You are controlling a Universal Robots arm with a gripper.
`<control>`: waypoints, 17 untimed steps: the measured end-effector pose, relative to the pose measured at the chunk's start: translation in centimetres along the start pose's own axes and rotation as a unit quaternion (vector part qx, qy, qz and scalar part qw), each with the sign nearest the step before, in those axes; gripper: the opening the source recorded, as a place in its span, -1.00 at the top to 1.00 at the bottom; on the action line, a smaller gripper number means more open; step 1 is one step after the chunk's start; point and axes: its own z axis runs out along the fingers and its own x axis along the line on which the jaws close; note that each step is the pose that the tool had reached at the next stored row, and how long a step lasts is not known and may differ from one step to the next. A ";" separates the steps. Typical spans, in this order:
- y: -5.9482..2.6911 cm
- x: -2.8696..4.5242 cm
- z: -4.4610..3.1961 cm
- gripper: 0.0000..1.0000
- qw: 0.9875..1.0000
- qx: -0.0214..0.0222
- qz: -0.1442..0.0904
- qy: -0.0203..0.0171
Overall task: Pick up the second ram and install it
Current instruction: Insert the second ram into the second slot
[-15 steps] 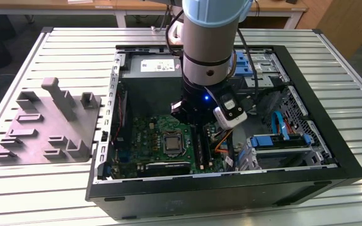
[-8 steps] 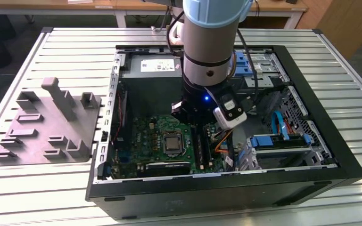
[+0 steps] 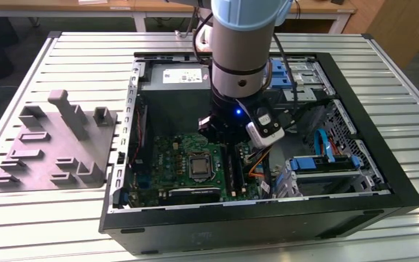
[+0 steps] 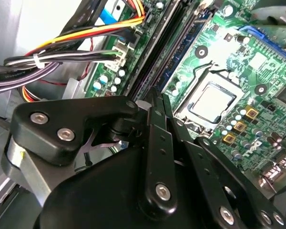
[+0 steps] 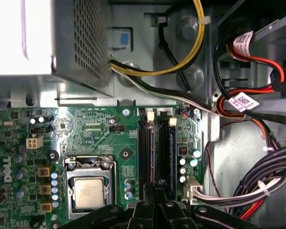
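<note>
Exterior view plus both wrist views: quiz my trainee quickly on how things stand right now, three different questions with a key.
1. True or false: the grey block lies inside the computer case.
2. The arm reaches down over: A the memory slots; B the grey block; C the floor.
3. Fill in: the processor sits on the green ____.
Key: 1 false, it lies on the table, at the exterior view's left of the case; 2 A; 3 circuit board.
</note>
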 end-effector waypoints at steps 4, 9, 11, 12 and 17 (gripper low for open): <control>0.06 0.00 0.01 0.77 1.000 0.014 -0.001 0.002; 0.10 0.00 -0.07 0.77 1.000 0.019 -0.001 0.003; 0.10 -0.01 -0.23 0.77 1.000 0.019 -0.001 0.003; 0.10 -0.01 -0.33 0.77 1.000 0.019 -0.001 0.003; 0.10 -0.02 -0.43 0.77 1.000 0.020 -0.001 0.003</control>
